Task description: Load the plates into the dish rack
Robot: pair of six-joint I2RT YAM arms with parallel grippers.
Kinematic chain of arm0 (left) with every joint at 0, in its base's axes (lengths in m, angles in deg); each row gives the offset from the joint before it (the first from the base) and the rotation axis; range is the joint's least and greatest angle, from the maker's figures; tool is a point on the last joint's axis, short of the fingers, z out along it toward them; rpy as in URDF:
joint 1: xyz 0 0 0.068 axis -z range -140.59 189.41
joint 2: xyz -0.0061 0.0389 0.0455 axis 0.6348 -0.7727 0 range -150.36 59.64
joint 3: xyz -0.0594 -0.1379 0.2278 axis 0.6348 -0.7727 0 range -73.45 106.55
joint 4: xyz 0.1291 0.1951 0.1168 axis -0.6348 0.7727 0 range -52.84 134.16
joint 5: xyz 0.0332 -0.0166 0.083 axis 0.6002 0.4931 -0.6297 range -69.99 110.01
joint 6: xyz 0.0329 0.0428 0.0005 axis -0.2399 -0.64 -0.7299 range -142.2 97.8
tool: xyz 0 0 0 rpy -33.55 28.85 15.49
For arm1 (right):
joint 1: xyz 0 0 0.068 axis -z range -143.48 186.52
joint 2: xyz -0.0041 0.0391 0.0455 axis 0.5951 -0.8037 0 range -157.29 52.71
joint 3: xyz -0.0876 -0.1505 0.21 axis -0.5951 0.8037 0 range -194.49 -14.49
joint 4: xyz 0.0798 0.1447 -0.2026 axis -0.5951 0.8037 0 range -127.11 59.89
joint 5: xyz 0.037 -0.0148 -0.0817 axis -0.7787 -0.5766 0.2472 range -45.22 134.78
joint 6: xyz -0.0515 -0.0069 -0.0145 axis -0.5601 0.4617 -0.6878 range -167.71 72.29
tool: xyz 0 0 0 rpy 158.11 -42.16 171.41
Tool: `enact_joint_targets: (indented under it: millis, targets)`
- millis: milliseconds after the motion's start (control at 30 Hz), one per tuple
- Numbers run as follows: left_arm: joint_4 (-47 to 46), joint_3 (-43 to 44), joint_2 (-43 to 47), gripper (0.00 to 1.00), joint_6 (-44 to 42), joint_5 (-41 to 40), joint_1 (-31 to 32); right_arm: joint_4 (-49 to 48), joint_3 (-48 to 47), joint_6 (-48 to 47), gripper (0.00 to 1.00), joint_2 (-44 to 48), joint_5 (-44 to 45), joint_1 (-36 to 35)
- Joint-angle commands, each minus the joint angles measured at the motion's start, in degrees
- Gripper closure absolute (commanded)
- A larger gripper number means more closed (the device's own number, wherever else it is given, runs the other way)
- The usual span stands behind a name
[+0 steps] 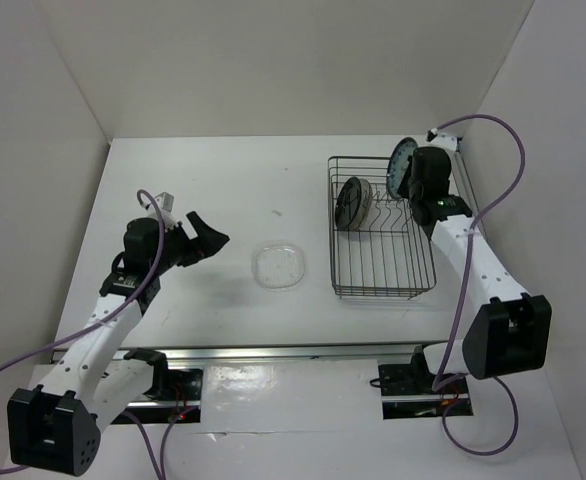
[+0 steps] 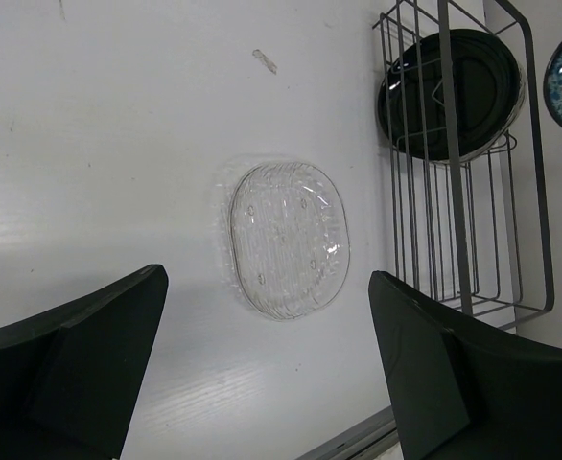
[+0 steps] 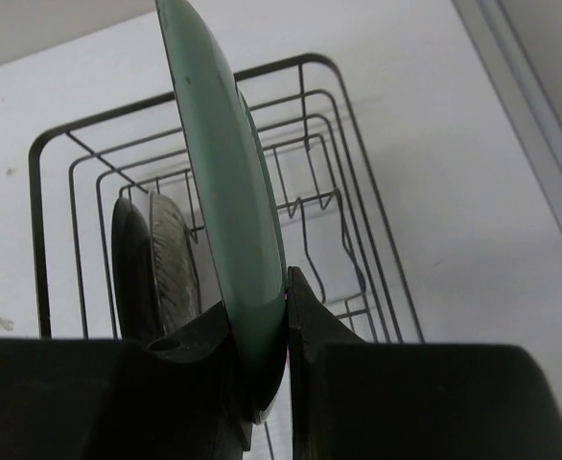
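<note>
- Top external view: the teal plate (image 1: 403,165) stands on edge over the far right corner of the dish rack (image 1: 383,294). The right gripper (image 1: 420,183) pinches it at its rim. I cannot tell whether it touches the wires.
- Right wrist view: that gripper's fingers press together on the plate's rim, one on each face.
- A black plate (image 1: 350,203) stands upright among the dividers at the rack's far left, with a paler plate (image 1: 365,207) just beside it.
- A glass plate (image 1: 279,266) lies flat near the middle of the table (image 1: 193,170), left of the rack and apart from it.
- The left gripper (image 1: 210,228) hovers near the glass plate on its left side, fingers spread wide, holding nothing.
- The rack sits near the table's right edge.
</note>
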Motion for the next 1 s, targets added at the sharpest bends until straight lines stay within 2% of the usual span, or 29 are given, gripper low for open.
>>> enact_joint_targets:
  millis: [0, 967]
  targets:
    - [-1.48, 0.92, 0.9, 0.0, 1.04, -0.88, 0.07, -4.25, 0.31, 1.28, 0.95, -1.5, -2.77, -2.2]
    - [-0.96, 0.92, 1.52, 0.0, 0.51, -0.79, 0.07, -5.92, -0.66, 1.28, 0.96, -10.04, 3.83, -5.46]
